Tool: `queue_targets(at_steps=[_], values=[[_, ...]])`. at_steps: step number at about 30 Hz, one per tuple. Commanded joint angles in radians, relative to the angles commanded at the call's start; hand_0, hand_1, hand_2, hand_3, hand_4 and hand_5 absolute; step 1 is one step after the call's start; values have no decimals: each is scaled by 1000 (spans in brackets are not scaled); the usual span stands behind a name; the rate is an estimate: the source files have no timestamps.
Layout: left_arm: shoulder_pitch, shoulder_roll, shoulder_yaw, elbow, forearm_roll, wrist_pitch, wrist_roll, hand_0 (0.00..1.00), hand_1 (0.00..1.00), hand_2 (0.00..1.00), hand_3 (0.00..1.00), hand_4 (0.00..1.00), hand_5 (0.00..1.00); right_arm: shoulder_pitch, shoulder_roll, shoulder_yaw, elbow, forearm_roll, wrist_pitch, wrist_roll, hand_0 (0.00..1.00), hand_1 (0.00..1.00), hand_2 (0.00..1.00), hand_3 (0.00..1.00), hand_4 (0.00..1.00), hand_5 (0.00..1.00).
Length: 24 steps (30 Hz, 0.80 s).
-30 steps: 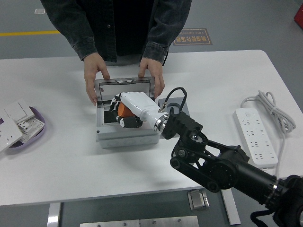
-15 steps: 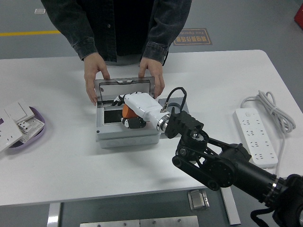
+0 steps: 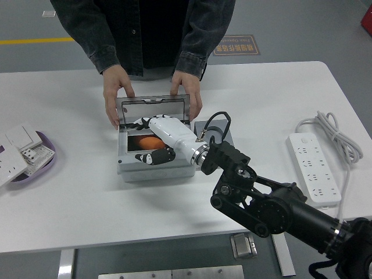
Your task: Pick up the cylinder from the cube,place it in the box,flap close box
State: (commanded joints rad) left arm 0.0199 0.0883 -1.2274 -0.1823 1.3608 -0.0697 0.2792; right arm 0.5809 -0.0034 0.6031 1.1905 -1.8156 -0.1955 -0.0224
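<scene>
The orange cylinder (image 3: 150, 143) lies inside the grey box (image 3: 157, 172), in its dark recess. My right hand (image 3: 140, 141), white with black fingers, hangs over the box's opening. Its fingers are spread above and below the cylinder and do not close on it. The box's clear lid (image 3: 152, 108) stands upright at the far side. A person across the table holds the lid with one hand (image 3: 116, 93) at its left corner and the other hand (image 3: 189, 90) at its right. A grey cube (image 3: 224, 130) sits just right of the box, partly hidden by my wrist.
A white power strip (image 3: 317, 168) with its coiled cable (image 3: 322, 125) lies at the right. A purple tray (image 3: 40, 165) holding white switch plates (image 3: 23, 136) sits at the left edge. My black right arm (image 3: 273, 203) crosses the near right of the table.
My right hand has lowered the cylinder into the box and spread its fingers off it. The cylinder now rests in the recess. The person's hands and the lid have not moved.
</scene>
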Motion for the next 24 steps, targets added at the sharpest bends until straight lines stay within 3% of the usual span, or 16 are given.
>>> queue_targets(at_steps=[3,7,8,10,13,14,24], values=[[0,-1,13,2,-13,1,-3,600,585,573,619,709,386,-11,-20,-6,60,108,-26,52,922,768,763,817,834,262],[2,0,12,2,-11,1,-2,600,585,573,619,709,386,5,-56,17,133,240,-33,67,922,768,763,817,834,262],[2,1,11,2,-10,1,-1,599,585,573,618,709,385,15,-66,25,145,269,-33,65,792,683,689,752,794,269],[3,2,7,1,-6,1,1,599,585,573,618,709,385,37,-81,38,147,314,-31,59,792,683,689,752,794,269],[3,4,2,1,0,0,2,599,585,573,618,709,385,79,-97,47,111,374,-25,54,792,683,689,752,794,269],[2,5,0,1,3,0,2,599,584,573,615,710,385,95,-100,47,90,389,-23,54,652,638,664,725,789,274],[-6,7,3,2,6,-3,1,599,584,572,615,710,384,214,-104,30,-115,418,4,70,667,639,665,727,771,247]])
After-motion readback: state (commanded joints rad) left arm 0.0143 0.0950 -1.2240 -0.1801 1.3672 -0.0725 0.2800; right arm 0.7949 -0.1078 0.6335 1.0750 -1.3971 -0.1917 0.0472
